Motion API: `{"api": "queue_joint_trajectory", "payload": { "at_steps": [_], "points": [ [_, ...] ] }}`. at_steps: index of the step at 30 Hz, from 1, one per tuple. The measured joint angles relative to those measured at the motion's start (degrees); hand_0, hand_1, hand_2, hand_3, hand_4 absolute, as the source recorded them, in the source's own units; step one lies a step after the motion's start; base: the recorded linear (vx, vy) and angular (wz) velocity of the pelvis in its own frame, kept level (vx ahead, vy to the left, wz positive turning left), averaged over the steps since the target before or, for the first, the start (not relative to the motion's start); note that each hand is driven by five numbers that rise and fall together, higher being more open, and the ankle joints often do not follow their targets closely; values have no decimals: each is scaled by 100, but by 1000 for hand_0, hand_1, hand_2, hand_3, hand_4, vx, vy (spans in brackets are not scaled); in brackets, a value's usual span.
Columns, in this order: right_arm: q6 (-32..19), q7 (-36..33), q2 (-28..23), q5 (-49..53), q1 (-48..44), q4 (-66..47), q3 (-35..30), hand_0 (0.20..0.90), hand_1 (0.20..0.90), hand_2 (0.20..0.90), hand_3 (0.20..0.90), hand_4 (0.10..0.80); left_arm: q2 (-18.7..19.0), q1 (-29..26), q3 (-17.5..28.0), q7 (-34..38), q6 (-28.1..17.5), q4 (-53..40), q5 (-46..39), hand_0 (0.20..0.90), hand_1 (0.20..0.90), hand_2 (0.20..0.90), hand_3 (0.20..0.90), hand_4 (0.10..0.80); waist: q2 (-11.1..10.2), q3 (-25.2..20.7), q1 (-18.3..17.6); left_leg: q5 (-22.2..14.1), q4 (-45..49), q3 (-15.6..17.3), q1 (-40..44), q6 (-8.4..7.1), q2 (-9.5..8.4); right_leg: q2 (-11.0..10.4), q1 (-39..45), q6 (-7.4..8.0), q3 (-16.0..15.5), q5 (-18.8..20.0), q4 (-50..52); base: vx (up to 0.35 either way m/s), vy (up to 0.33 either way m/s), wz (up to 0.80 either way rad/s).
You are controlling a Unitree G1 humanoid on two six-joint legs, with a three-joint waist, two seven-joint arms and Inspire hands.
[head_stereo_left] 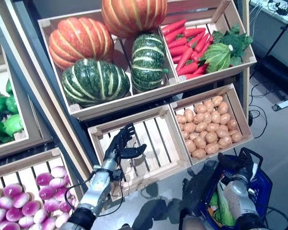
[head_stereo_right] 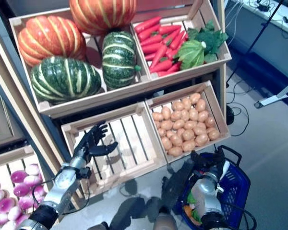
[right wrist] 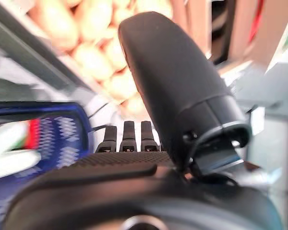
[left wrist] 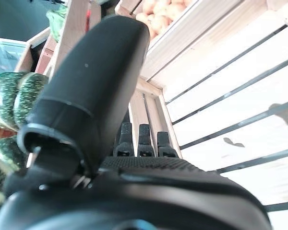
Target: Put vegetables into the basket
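Left hand [head_stereo_left: 121,148] hovers with spread fingers over the empty crate [head_stereo_left: 149,139], lower centre. Potatoes [head_stereo_left: 209,129] lie in the crate to its right; they may roll away from a loose grasp. Right hand [head_stereo_right: 207,167], fingers straight, holds nothing above the blue basket [head_stereo_right: 237,184], lower right.

Hidden, cropped and blurred parts of the stall scene

The right hand [head_stereo_left: 243,165] sits over the blue basket [head_stereo_left: 262,184], its fingers partly masked by the handle, though they are spread open; its own wrist view is smeared, the potatoes [right wrist: 103,60] mere pale blobs. The basket's contents [head_stereo_left: 223,206] are half covered by the forearm. The top pumpkin [head_stereo_left: 133,14], the green peppers [head_stereo_left: 2,112] and the purple turnips [head_stereo_left: 24,201] are cut by picture edges. In the left wrist view the thumb [left wrist: 93,91] blocks most of the pumpkins.
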Motion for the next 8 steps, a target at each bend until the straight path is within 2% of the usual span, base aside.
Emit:
{"api": "queue_joint_trajectory", "payload": {
  "at_steps": [5, 8],
  "points": [
    [-209, 138, 7, -1293, 350, -287, 817, 900, 900, 900, 900, 800, -298, 414, 13, -199, -400, 326, 109, 900, 900, 900, 900, 800, 1, -508, 2, 170, -557, 20, 386, 9, -115, 23, 484, 85, 4, 259, -748, 111, 63, 3],
    [-324, 410, 160, -1298, 666, -240, 1029, 900, 900, 900, 900, 800, -481, 722, 14, -171, -513, 645, 137, 900, 900, 900, 900, 800, -1, -726, 11, 189, -700, 52, 483, 3, -127, 47, 584, 104, 7, 302, -911, 52, 26, -1]
  ]
}}
